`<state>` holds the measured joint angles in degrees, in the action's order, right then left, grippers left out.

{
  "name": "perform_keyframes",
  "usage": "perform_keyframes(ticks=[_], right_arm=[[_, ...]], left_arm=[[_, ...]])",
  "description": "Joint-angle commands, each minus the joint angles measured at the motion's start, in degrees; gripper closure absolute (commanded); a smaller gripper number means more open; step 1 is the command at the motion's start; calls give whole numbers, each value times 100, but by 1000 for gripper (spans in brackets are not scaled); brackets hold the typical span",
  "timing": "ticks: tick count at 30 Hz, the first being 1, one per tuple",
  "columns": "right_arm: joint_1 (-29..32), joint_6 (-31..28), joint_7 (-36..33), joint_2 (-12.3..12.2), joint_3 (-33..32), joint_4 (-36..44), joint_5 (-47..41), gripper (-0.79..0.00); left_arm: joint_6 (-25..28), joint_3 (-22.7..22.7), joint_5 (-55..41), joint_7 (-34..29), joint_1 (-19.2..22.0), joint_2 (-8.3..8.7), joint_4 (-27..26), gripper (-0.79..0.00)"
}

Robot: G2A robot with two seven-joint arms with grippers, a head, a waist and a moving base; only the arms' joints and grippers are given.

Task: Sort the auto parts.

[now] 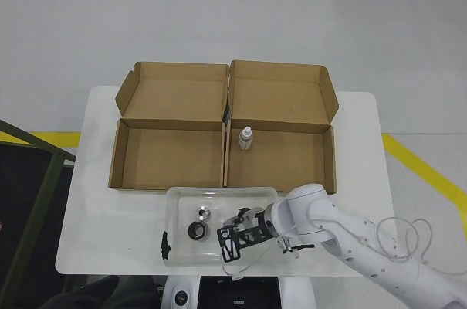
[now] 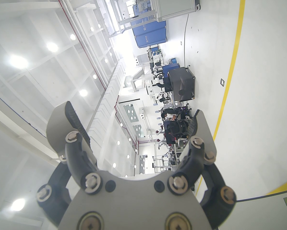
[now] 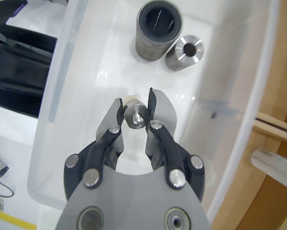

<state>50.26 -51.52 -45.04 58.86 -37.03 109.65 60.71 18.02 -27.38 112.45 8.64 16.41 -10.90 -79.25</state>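
Right gripper (image 3: pixel 135 101) is down inside the clear plastic bin (image 3: pixel 261 77). Its fingers are clamped on a small silver cylinder (image 3: pixel 135 118), which has a stub facing the wrist and a pale tip pointing away. Whether the cylinder touches the bin floor, cannot tell.

Ahead of the fingertips and well apart from them, a black sleeve (image 3: pixel 155 37) stands upright. A silver slotted bushing (image 3: pixel 185 54) sits just beside it; contact unclear.

Past the bin wall on the bushing's side are two open cardboard boxes, side by side. The right box (image 1: pixel 295 162) holds one white bottle-shaped part (image 1: pixel 246 139), lying near the wall it shares with the left box (image 1: pixel 171 158).

Bin and boxes sit on a white table (image 1: pixel 94 201).

Left gripper (image 2: pixel 134 108) has its jaws spread wide and is aimed into a bright hall. Ceiling lights, machinery and a yellow floor line (image 2: pixel 230 84) lie beyond its fingertips.
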Motion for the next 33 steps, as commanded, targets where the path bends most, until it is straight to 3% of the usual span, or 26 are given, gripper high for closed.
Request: perform_keyframes(ticks=[1, 11, 16, 23, 33], right_arm=[[8, -56, 412, -12, -134, -20, 56, 0], [203, -179, 2347, -70, -816, -14, 153, 0], [228, -194, 2966, -88, -1128, -7, 223, 0], [322, -367, 3485, -168, -1705, -154, 140, 0], [716, -176, 3990, -283, -2534, -242, 74, 0]], left_arm=[[0, 0, 0, 0, 0, 0, 0, -785], [0, 0, 0, 0, 0, 0, 0, -785], [0, 0, 0, 0, 0, 0, 0, -785], [0, 0, 0, 0, 0, 0, 0, -785], [0, 0, 0, 0, 0, 0, 0, -785]])
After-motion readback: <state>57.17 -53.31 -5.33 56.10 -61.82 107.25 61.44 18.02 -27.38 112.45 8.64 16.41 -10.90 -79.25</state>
